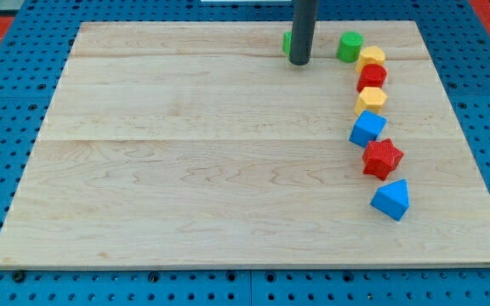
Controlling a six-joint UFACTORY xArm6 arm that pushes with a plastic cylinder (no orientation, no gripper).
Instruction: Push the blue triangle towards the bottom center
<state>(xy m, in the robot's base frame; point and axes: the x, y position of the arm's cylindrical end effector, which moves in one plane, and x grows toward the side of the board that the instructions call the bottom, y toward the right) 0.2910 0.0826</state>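
The blue triangle (391,200) lies on the wooden board (185,170) at the lower right, the lowest block of a curved column. My tip (299,62) rests near the view's top centre, far up and left of the blue triangle. A green block (287,42) sits just behind the rod, mostly hidden by it. Nothing touches the blue triangle except, possibly, the red star above it.
Above the blue triangle the column runs upward: red star (382,158), blue cube (367,128), yellow block (371,100), red block (372,77), yellow block (371,58), green cylinder (350,46). Blue pegboard (7,127) surrounds the board.
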